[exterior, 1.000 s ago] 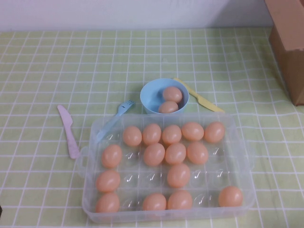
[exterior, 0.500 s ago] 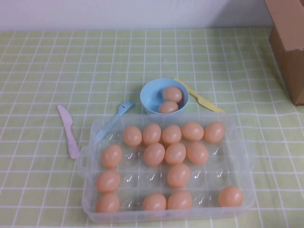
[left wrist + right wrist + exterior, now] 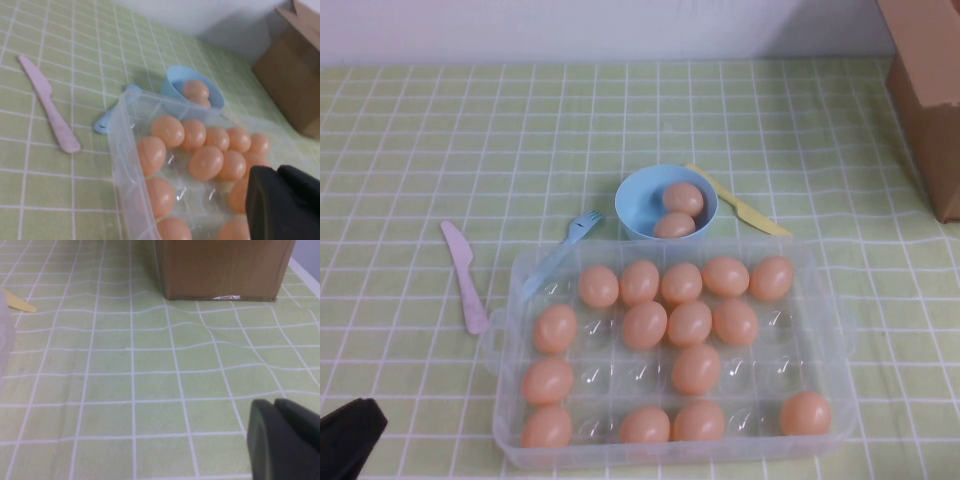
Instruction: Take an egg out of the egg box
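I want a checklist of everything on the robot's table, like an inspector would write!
Surface: green checked tablecloth.
Job's things: large clear plastic egg box holding smooth peach-orange eggs, several cups vacant.
Clutter: small light-blue bowl with two eggs; blue plastic fork and pink plastic knife left of the box; yellow plastic knife by the bowl.
Grippers: left hand at the near-left corner; right hand over bare cloth.
Cables: nothing seen.
Surroundings: brown cardboard box far right, white wall.

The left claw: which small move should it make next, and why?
Probably advance over the egg box toward the near-left egg. The left claw is only entering at the table's near-left corner, holding nothing; the right claw hangs over bare cloth.
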`<state>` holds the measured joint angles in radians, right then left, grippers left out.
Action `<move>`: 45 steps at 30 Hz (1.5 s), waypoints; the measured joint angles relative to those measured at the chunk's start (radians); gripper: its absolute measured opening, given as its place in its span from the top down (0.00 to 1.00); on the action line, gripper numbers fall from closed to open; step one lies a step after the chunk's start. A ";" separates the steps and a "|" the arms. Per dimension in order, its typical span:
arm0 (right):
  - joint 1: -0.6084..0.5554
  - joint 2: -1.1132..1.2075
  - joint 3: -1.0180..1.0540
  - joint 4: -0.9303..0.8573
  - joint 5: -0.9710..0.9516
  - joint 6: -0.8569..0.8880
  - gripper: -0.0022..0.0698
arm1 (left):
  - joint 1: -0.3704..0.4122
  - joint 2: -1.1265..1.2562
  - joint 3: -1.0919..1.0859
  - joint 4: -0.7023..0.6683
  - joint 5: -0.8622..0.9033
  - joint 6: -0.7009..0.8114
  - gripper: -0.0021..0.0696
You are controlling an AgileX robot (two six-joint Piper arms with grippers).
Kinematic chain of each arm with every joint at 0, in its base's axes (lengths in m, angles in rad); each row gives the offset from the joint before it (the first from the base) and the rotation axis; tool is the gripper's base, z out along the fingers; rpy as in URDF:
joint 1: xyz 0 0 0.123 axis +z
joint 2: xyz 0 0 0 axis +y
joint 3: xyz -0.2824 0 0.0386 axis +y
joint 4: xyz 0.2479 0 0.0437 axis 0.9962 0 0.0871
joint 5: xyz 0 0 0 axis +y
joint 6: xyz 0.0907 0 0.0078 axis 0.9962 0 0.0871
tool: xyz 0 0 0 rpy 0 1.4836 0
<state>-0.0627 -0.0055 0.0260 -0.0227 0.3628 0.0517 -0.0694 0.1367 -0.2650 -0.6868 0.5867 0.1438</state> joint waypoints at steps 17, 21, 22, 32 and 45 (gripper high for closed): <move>0.000 0.000 0.000 0.000 0.001 0.000 0.99 | -0.063 0.701 -0.506 0.279 0.389 0.319 0.98; 0.000 0.000 0.000 0.000 0.002 0.000 0.99 | -0.199 0.866 -0.577 0.389 0.389 0.241 0.98; 0.000 0.000 0.000 0.000 0.002 0.000 0.99 | -0.237 0.908 -0.599 0.402 0.389 0.228 0.98; 0.000 0.000 0.000 0.000 0.002 0.000 0.99 | -0.473 1.264 -0.738 0.479 0.358 0.209 0.98; 0.000 0.000 0.000 0.000 0.002 0.000 0.99 | -0.526 1.431 -0.771 0.567 0.259 0.157 0.43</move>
<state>-0.0627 -0.0055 0.0260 -0.0227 0.3651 0.0517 -0.5955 1.5673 -1.0356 -0.1197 0.8452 0.3009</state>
